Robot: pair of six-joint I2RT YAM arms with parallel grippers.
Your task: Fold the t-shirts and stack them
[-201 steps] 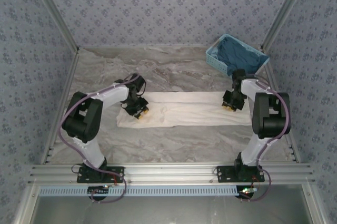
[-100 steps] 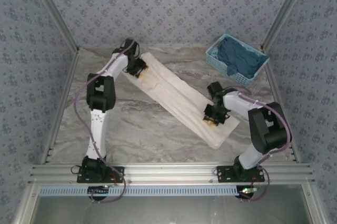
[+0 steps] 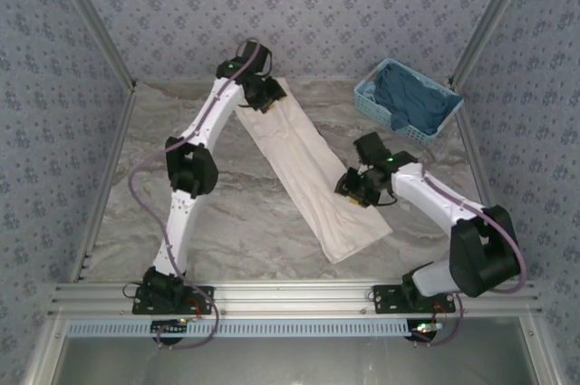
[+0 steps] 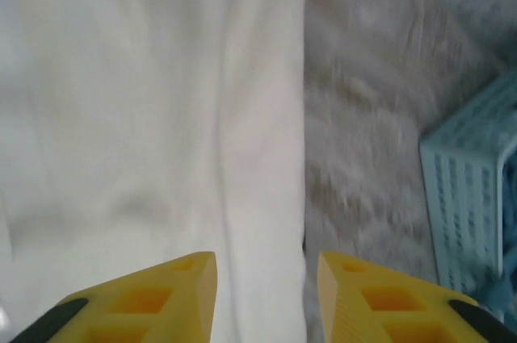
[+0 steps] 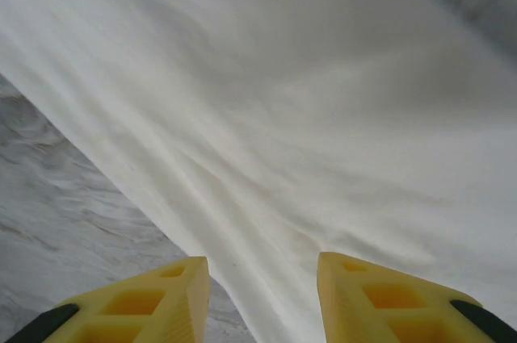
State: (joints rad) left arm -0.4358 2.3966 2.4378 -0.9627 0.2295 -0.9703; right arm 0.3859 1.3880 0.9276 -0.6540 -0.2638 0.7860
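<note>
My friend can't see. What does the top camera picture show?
A folded cream t-shirt lies slanted on a marble table, the left end effector at its far end, the right end effector over its nearer half. A blue basket sits far right.

White arms [image 3: 207, 118], black joints [image 3: 190, 170], yellow fingertips [image 4: 153, 299]

Plain cream-white short-sleeved cotton t-shirt [image 3: 305, 166], folded into a long narrow strip.
It lies flat and lightly wrinkled, running diagonally across the marbled table [image 3: 227, 213], from far centre-left to near right.
</note>
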